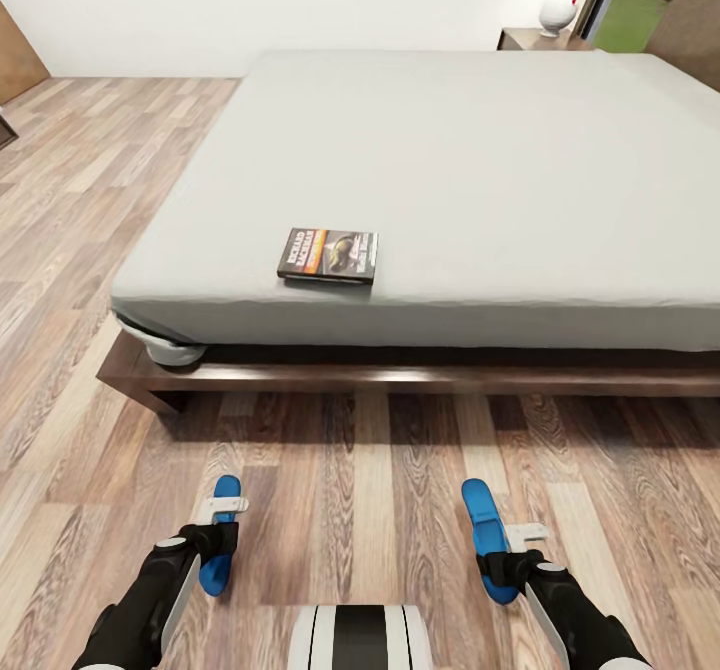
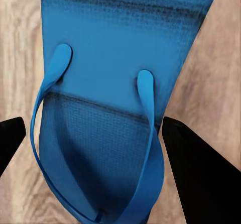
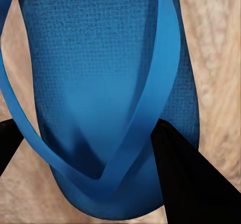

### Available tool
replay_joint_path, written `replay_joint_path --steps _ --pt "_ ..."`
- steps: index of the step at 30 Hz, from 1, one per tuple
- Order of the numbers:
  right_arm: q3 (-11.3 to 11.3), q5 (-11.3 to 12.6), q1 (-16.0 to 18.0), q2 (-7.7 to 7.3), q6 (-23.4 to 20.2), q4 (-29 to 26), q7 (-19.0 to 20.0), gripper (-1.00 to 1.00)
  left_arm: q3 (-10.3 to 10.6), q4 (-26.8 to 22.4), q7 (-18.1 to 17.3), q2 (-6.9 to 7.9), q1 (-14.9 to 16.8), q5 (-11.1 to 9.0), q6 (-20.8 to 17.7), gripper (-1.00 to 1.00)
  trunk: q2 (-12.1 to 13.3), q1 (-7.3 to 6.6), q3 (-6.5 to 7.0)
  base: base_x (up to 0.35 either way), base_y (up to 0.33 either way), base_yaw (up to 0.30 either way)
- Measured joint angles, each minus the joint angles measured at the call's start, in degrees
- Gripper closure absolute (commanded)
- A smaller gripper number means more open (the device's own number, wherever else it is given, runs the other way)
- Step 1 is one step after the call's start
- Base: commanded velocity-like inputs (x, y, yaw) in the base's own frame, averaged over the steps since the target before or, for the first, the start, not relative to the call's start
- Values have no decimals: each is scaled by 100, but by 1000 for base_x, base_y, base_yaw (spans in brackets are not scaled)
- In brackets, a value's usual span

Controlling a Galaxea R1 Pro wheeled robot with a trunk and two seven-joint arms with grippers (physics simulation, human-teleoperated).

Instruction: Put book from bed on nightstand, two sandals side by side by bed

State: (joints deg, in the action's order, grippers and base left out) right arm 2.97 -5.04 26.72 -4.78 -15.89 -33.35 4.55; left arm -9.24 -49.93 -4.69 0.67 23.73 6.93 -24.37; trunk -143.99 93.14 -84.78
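Observation:
The book (image 1: 328, 255), dark with an orange picture, lies flat near the front left corner of the bed's (image 1: 480, 150) grey mattress. On the plank floor in front of the bed, my left gripper (image 1: 218, 548) is shut on one blue sandal (image 1: 228, 490). My right gripper (image 1: 497, 562) is shut on the other sandal (image 1: 480, 510). In the left wrist view the black fingers (image 2: 201, 174) flank the strapped sandal (image 2: 115, 48). The right wrist view has the fingers (image 3: 186, 179) pressed against the second sandal (image 3: 90, 58). A nightstand (image 1: 520, 40) stands beyond the bed's far right side.
The bed's dark wooden frame (image 1: 400, 375) runs across just ahead of both grippers. A white lamp (image 1: 557, 10) sits on the nightstand. Open plank floor (image 1: 90, 200) stretches along the bed's left side to the white wall.

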Motion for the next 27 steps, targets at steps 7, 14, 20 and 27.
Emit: replay_joint_path --steps 7,14,20,27 --pt "-2 0 -1 0 1 1 0 100 -1 -1 0 0 1 0 -1 100 0 -1 0 223 166 0" --pt "-1 0 0 0 -1 -1 0 100 -7 -31 10 6 2 1 -19 100 0 1 0 33 27 0" --pt "1 0 0 0 -1 -1 0 100 -12 -129 60 11 3 4 -130 100 0 1 0 5 1 0" --pt "2 0 0 0 -1 -1 0 100 -105 -140 127 17 28 0 -309 100 0 1 0 41 0 0"
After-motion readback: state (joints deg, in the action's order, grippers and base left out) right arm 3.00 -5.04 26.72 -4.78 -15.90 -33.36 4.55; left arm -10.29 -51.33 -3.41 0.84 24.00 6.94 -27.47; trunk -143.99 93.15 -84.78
